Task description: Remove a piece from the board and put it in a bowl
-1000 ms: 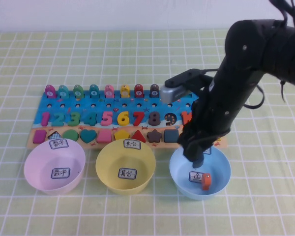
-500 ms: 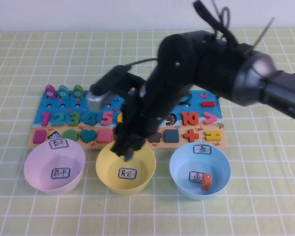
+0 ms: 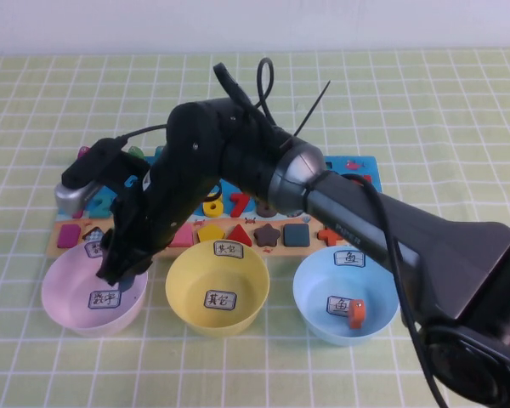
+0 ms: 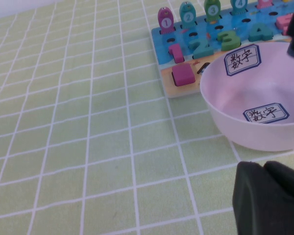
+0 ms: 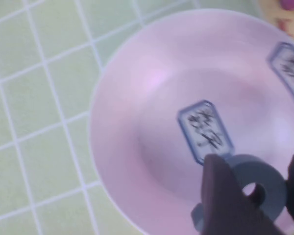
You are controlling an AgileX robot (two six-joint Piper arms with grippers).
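I had the right gripper over the pink bowl, fingers clamped on a grey ring piece. The left gripper was shut and empty.

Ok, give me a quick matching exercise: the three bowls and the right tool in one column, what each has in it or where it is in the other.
Column one:
1. pink bowl
2. yellow bowl
3. blue bowl
4. right tool

Column two:
a. holds an orange piece
b. in the middle of the row, nothing in it but a label
c. gripping a grey round piece
d. right tool hangs over it

Pairs: 1-d, 2-b, 3-a, 4-c
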